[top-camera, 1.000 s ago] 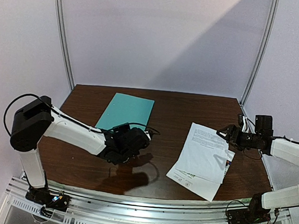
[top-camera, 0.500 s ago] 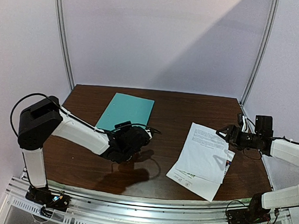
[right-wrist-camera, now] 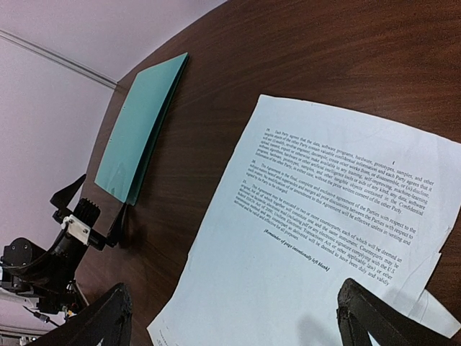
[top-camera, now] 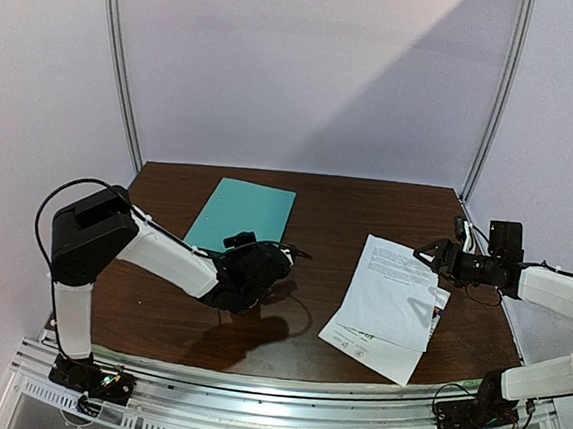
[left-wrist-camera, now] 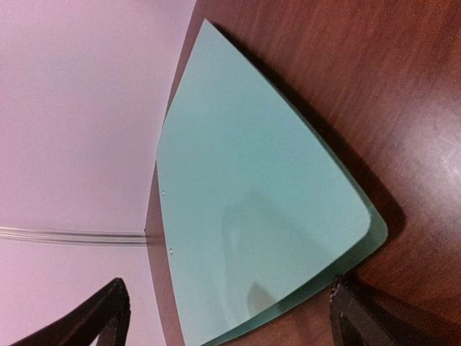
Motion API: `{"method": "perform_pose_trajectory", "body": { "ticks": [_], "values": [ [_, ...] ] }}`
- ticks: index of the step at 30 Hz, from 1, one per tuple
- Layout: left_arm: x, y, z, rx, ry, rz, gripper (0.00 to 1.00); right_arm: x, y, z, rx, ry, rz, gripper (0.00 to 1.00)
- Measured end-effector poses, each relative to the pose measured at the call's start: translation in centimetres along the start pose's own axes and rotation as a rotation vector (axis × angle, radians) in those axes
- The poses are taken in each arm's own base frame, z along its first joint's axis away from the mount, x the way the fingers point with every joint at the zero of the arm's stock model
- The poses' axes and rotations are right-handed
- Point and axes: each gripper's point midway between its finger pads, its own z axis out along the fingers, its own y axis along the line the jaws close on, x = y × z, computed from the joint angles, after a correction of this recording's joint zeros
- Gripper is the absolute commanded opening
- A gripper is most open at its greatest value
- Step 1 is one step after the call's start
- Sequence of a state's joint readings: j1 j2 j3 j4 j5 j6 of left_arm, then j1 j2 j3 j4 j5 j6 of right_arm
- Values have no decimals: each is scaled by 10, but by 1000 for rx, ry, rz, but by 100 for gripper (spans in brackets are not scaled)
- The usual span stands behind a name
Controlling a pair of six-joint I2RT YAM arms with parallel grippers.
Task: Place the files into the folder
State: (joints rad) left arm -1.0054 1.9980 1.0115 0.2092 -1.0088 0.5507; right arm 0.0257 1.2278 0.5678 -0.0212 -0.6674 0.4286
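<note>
The teal folder lies shut and flat at the back left of the table, and it fills the middle of the left wrist view. My left gripper is open and low at the folder's near right corner, with that corner between its spread fingers. The files lie overlapped at the right: a sheet of black text on top of a sheet with green lettering. My right gripper hovers open over the far right part of the top sheet and holds nothing.
The dark wooden table ends at a metal rail in front of the arm bases. Two slanted frame poles stand at the back corners. Cables loop along the left arm.
My left arm has swung a little right and toward the folder's near corner, and its elbow has moved inward. The right arm and the sheets have not moved.
</note>
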Motion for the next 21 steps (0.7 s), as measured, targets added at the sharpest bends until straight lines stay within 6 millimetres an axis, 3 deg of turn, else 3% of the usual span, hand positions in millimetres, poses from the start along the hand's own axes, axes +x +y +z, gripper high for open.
{"method": "perform_pose_trajectory", "body": {
  "ticks": [16,21],
  "values": [
    [-1,7,15,-56,18,4,94,0,0,0,-2,1,0,99],
    [-1,9,21,-72,20,2,86,0,0,0,-2,2,1,99]
  ]
}}
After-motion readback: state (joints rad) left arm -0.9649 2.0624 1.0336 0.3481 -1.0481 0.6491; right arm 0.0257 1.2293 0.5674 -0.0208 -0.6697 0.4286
